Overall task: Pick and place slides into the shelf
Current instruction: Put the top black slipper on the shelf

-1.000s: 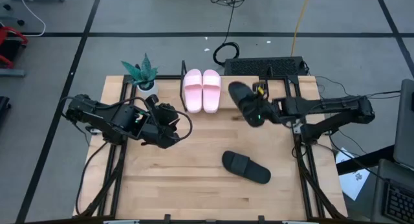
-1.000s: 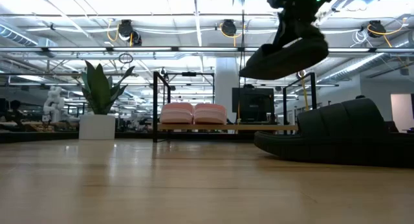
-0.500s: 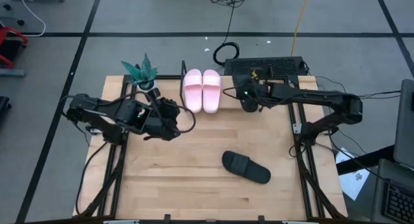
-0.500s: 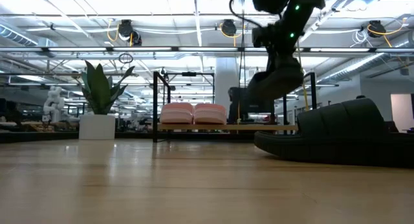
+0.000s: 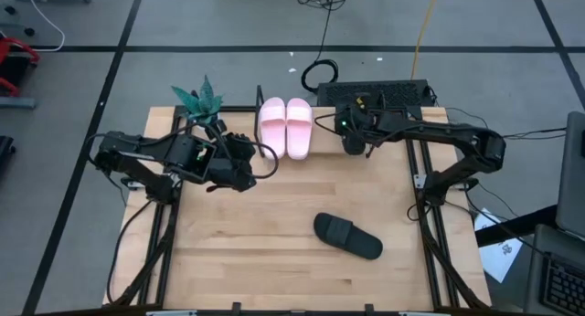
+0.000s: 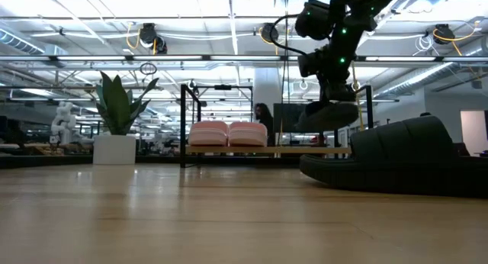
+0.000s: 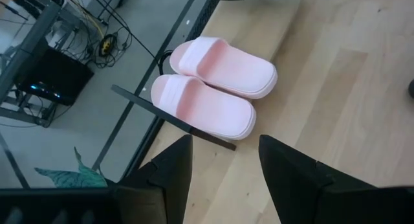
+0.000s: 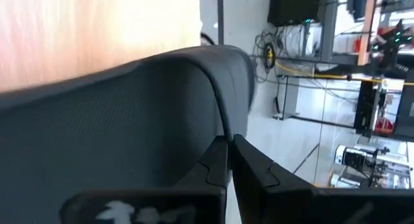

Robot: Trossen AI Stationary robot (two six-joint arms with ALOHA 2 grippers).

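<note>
High view first, against the one a second back. Finds the right gripper (image 5: pixel 351 127) moved slightly toward 12 o'clock, over the shelf (image 5: pixel 259 124). Carries the black slide (image 5: pixel 353 145) with it, just beside the pink pair (image 5: pixel 286 127), on that pair's 3 o'clock side. Cannot tell from above whether touching the pink pair or slightly apart.

Checked level from the low view: has come down with the black slide (image 6: pixel 328 115), from high above the table to just over the shelf (image 6: pixel 267 150) board. Hangs roughly flat, a sliver of gap visible underneath, so judged not yet set down. From the right wrist view, fingers (image 8: pixel 217 162) pinched narrow on the dark strap, clamped firmly.

Left gripper (image 5: pixel 249 163) crept slightly toward 12 o'clock, now near the shelf's 9 o'clock end, beside the plant (image 5: pixel 196 101). Fingers (image 7: pixel 171 169) part open in its own wrist view, holding nothing, aimed at the pink pair (image 7: pixel 213 88).

Meaning for the task: pink pair shelved, third slide almost placed. Needs a small further drop and a release. Leaves the second black slide (image 5: pixel 347 236) lying at about 5 o'clock on the table, well apart from the shelf, untouched.
</note>
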